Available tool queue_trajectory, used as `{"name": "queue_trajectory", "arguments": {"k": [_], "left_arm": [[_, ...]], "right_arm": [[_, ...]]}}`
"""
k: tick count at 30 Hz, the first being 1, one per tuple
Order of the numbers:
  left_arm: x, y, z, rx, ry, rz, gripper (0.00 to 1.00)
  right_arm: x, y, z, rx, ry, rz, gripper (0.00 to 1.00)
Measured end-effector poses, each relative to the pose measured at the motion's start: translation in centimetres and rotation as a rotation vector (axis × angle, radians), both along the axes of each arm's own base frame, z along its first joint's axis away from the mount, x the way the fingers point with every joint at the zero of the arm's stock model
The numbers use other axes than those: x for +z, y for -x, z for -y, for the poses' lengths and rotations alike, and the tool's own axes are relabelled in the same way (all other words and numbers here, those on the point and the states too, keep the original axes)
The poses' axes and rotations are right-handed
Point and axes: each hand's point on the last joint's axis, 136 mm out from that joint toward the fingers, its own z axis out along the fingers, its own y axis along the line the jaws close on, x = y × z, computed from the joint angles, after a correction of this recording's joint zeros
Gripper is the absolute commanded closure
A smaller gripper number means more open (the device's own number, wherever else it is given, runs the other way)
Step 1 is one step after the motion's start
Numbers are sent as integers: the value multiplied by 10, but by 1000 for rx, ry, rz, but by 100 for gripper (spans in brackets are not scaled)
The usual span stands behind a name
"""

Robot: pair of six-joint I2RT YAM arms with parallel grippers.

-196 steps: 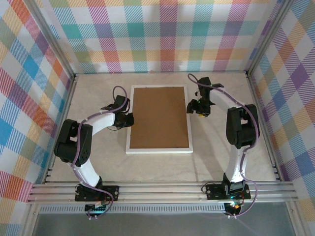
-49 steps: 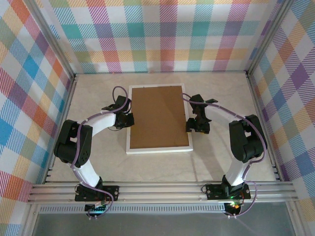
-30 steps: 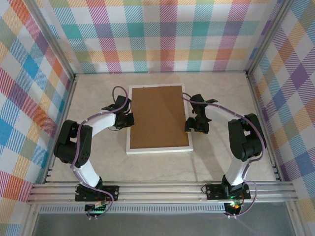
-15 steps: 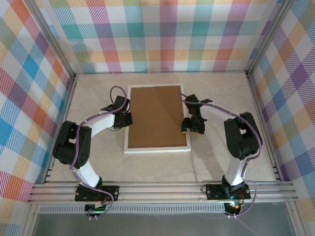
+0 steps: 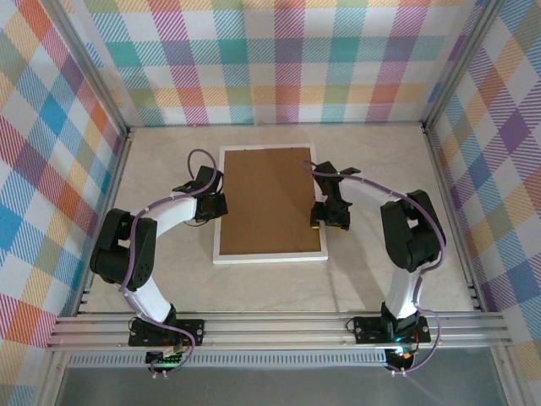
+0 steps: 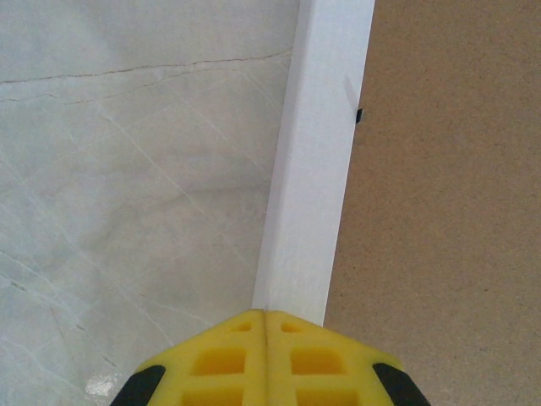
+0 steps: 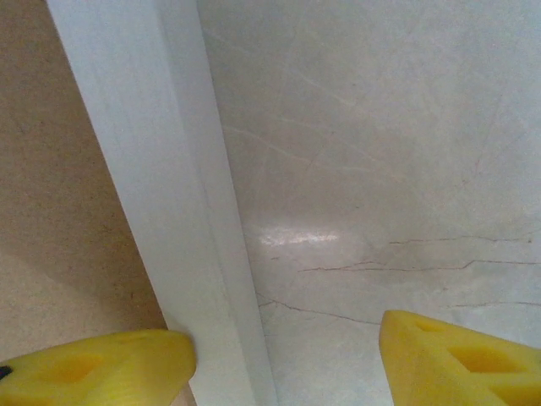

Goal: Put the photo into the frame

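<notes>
Straddling 3 o'clock rail of frame (image 5: pixel 270 256) w/ R gripper (image 7: pixel 287 355), jaws apart. Poised at 9 o'clock rail w/ L gripper (image 6: pixel 267 338) clenched, empty.

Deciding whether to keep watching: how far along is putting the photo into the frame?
Nothing looks done: the frame lies face down, brown backing board still in it. In hand: shut left gripper at its left rail, open right gripper straddling the right rail. Left: remove the board, insert the photo.

A plain brown backing board (image 5: pixel 272 201) lies flat mid-table on the pale marbled tabletop (image 5: pixel 380 152). Multicoloured plaid walls (image 5: pixel 270 59) stand left, right and far. Aluminium rails (image 5: pixel 279 328) cross the near edge.
</notes>
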Motion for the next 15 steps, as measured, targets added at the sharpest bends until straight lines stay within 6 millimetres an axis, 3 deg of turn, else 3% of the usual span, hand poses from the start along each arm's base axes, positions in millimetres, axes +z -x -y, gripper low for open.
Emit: {"name": "queue_trajectory", "arguments": {"k": [15], "left_arm": [[0,0,0,0,0,0,100]], "right_arm": [[5,-1,-1,31,95,19,33]]}}
